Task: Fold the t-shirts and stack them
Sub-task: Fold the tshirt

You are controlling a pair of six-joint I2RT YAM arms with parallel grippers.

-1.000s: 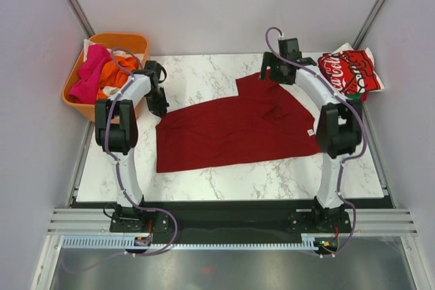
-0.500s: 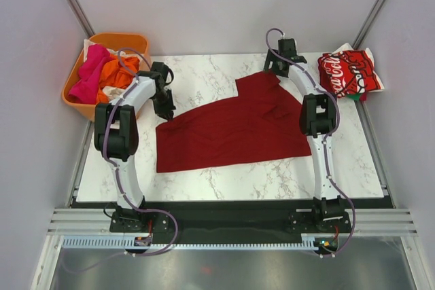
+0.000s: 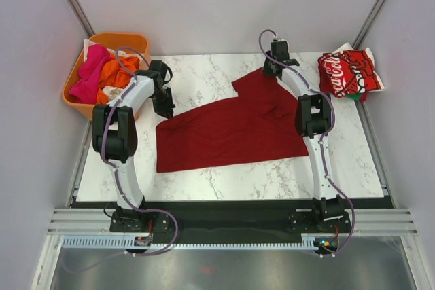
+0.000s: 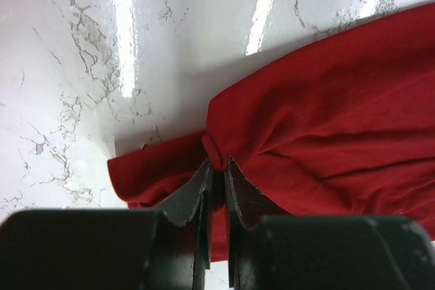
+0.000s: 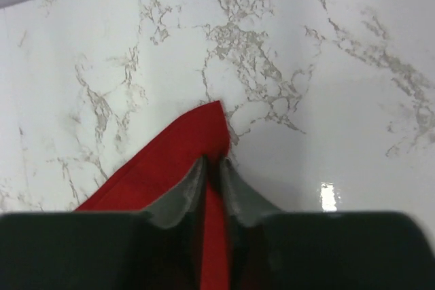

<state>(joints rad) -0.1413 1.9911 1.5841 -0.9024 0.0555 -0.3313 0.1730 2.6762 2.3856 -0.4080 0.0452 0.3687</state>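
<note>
Marble table [image 3: 224,181] carries everything, and most of its middle is covered by the dark-red t-shirt [image 3: 231,134]. The tee lies flat, its long axis running left to right and its far edge climbing toward the far right. Almost all of its cloth lies on the near side of both tools, toward the arm bases. So the coming fold probably turns on drawing that far edge nearward over the body, both ends travelling together. At the far-left corner, standing on the table, the orange tub [image 3: 115,36] holds a heap of unfolded tees, a pink one [image 3: 88,76] beside an orange one [image 3: 117,74], with a scrap of white behind them. On the far-right corner the Coca-Cola tee [image 3: 346,73] rests folded, well apart from the dark-red one, and looks like the start of the stack. The left gripper [image 3: 163,106] sits at the far-left end of the edge. Its wrist view shows the jaws nearly together, pinching a bunched knot of red cloth. The right gripper [image 3: 268,73] reaches farther out to the far-right end, its jaws narrow and clamped on the pointed corner of the tee.
</note>
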